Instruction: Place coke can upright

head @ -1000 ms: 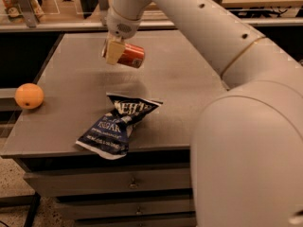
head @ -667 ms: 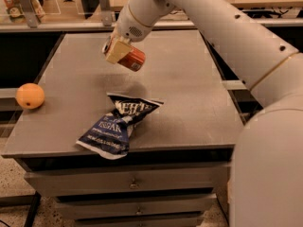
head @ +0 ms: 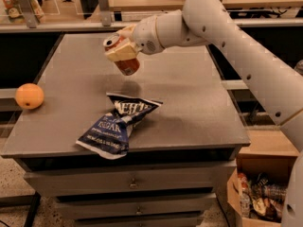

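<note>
My gripper [head: 122, 51] is shut on the coke can [head: 124, 60], a red-orange can with a silver top [head: 111, 42]. It holds the can in the air above the middle of the grey table [head: 189, 103], roughly upright and leaning a little, silver top up and to the left. The cream fingers [head: 124, 52] wrap the can's middle, so its label is mostly hidden. The can's shadow falls on the table just below it, behind the chip bag.
A dark blue chip bag [head: 116, 124] lies near the table's front edge. An orange fruit [head: 29, 96] sits at the left edge. Drawers are under the table top. A cardboard box [head: 258, 193] of items stands on the floor at the right.
The arm has swung round and turned the can from lying on its side to hanging nearly upright, over about the same spot. Bag and orange have not moved.
</note>
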`<state>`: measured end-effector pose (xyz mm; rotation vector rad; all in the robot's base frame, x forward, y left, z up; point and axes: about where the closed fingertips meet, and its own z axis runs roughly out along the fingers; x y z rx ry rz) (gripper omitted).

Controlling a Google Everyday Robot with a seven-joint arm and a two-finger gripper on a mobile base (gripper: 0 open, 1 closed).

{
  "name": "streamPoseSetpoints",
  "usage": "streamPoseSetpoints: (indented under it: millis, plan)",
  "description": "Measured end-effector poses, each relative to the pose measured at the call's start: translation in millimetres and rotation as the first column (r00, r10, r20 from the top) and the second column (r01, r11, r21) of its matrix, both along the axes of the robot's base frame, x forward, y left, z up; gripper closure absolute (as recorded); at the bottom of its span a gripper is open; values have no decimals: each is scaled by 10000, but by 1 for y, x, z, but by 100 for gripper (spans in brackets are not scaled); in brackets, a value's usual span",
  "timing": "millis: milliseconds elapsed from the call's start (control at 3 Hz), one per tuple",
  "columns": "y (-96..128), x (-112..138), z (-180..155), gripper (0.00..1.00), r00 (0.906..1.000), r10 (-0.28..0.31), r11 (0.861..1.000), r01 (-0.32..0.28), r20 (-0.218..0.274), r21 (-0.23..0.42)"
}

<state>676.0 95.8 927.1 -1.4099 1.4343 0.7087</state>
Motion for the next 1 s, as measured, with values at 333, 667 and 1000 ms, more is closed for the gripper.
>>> streamPoseSetpoints:
  millis: [333, 667, 1000]
  plan:
    - [-4, 0, 9, 100, 9999, 105, 9863, -97, -39, 1645]
    - [-4, 2, 14, 100, 9989, 405, 9752, -343, -236, 2188]
    - [-4, 4, 8, 84, 9954, 577, 9810, -424, -763, 1895]
